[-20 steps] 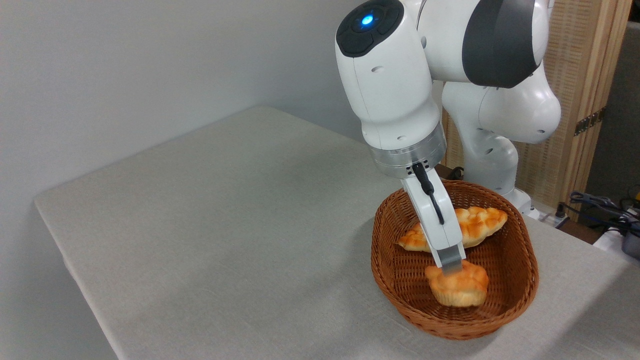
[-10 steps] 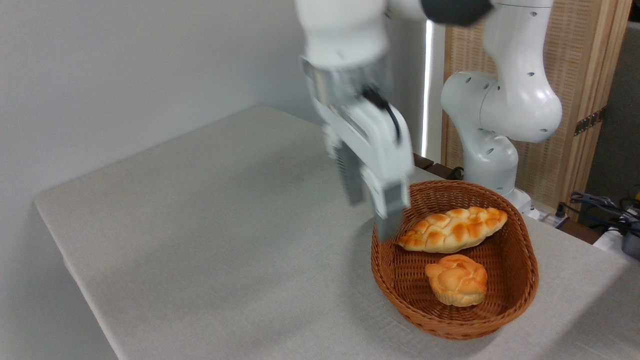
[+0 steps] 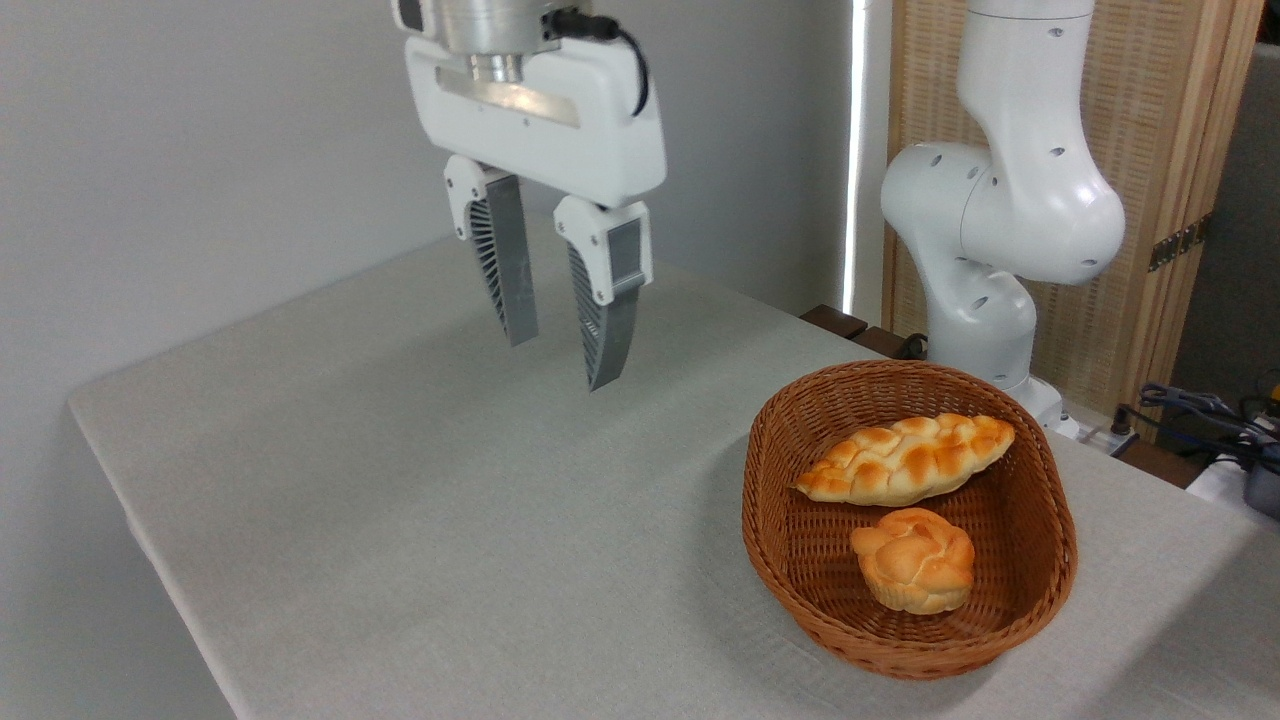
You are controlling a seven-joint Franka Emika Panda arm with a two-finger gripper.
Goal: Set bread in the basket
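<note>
My tool point(image 3: 565, 358) hangs empty above the bench point(image 3: 400, 480), fingers spread wide, well left of the basket point(image 3: 1040, 590). The bun point(image 3: 913, 572) sits inside it, near the long loaf point(image 3: 905, 459).

- You're looking at a robot lab or test room: a white arm point(image 3: 1000, 200) bolted by a cloth-draped surface point(image 3: 400, 480).
- Loose cables point(image 3: 1200, 410) at 3 o'clock, a slatted wooden screen point(image 3: 1150, 120) behind, bare grey walls point(image 3: 200, 150).
</note>
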